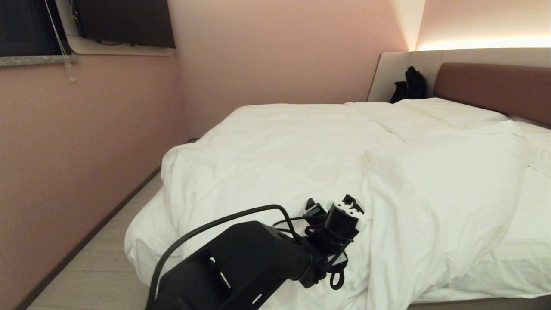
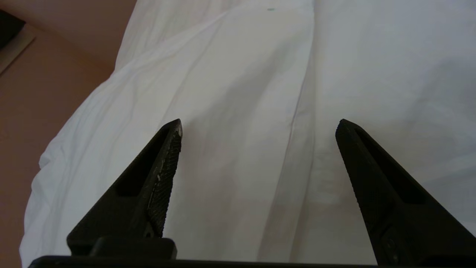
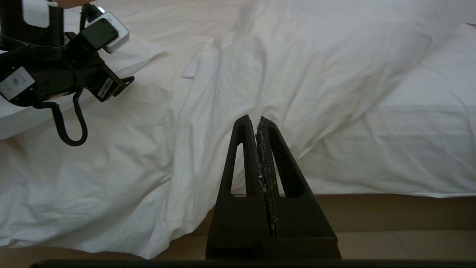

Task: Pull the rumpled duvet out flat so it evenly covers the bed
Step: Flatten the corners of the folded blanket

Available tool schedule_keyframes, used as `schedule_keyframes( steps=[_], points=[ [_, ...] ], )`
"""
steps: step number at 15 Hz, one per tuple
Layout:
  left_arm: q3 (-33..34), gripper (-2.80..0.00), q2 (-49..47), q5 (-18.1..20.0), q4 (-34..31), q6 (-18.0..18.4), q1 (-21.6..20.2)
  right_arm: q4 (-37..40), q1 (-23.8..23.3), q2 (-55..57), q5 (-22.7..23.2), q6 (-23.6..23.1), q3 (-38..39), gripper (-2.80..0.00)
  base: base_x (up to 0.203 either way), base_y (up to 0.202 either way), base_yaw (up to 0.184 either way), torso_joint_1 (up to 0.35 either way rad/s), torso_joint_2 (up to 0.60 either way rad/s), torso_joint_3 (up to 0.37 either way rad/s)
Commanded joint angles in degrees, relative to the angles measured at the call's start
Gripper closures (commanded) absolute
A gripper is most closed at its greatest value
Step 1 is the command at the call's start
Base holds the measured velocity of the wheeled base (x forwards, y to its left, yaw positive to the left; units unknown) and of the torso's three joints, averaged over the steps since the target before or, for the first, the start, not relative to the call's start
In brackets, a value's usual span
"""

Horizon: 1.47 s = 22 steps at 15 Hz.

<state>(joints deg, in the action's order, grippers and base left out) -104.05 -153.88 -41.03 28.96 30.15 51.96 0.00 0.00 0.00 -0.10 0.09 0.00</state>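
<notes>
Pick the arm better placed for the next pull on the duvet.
Left. The left gripper hangs open right over the duvet. The right gripper is shut and raised at the bed's near side.

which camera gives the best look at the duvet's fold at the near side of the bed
The right wrist view: the duvet hangs creased over the bed edge beside bare sheet. The head view shows the same fold, partly behind the left gripper. The left wrist view shows creased cloth between open fingers.
</notes>
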Motion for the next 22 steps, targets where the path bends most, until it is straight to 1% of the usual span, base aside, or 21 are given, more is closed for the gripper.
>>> schedule_keyframes(
  steps=[1, 4, 7, 8, 9, 11, 12, 15, 22],
  points=[
    [-3.0, -2.8, -2.1, -0.3, -2.0, 0.2, -1.3, 0.0, 0.0, 0.0, 0.0, 0.0, 0.0, 0.0, 0.0, 0.0, 0.0, 0.0, 0.0, 0.0],
    [-5.5, -2.8, -4.1, -0.7, -2.9, 0.3, -2.4, 0.0, 0.0, 0.0, 0.0, 0.0, 0.0, 0.0, 0.0, 0.0, 0.0, 0.0, 0.0, 0.0],
    [-5.6, -2.8, -4.2, -0.9, -2.9, 0.5, -2.6, 0.0, 0.0, 0.0, 0.0, 0.0, 0.0, 0.0, 0.0, 0.0, 0.0, 0.0, 0.0, 0.0],
    [-6.8, -2.8, -5.4, -1.3, -2.9, 2.1, -3.7, 0.0, 0.0, 0.0, 0.0, 0.0, 0.0, 0.0, 0.0, 0.0, 0.0, 0.0, 0.0, 0.0],
    [-7.3, -2.8, -5.9, -1.9, -2.9, 2.9, -4.5, 0.0, 0.0, 0.0, 0.0, 0.0, 0.0, 0.0, 0.0, 0.0, 0.0, 0.0, 0.0, 0.0],
    [-7.3, -2.8, -6.0, -2.4, -2.9, 3.0, -4.9, 0.0, 0.0, 0.0, 0.0, 0.0, 0.0, 0.0, 0.0, 0.0, 0.0, 0.0, 0.0, 0.0],
    [-7.3, -2.8, -5.7, -3.5, -2.7, 3.2, -5.5, 0.0, 0.0, 0.0, 0.0, 0.0, 0.0, 0.0, 0.0, 0.0, 0.0, 0.0, 0.0, 0.0],
    [-7.3, -2.8, -5.0, -5.1, -2.9, 3.3, -6.2, 0.0, 0.0, 0.0, 0.0, 0.0, 0.0, 0.0, 0.0, 0.0, 0.0, 0.0, 0.0, 0.0],
    [-7.4, -2.8, -5.3, -5.7, -2.9, 3.3, -6.7, 0.0, 0.0, 0.0, 0.0, 0.0, 0.0, 0.0, 0.0, 0.0, 0.0, 0.0, 0.0, 0.0]
  ],
)
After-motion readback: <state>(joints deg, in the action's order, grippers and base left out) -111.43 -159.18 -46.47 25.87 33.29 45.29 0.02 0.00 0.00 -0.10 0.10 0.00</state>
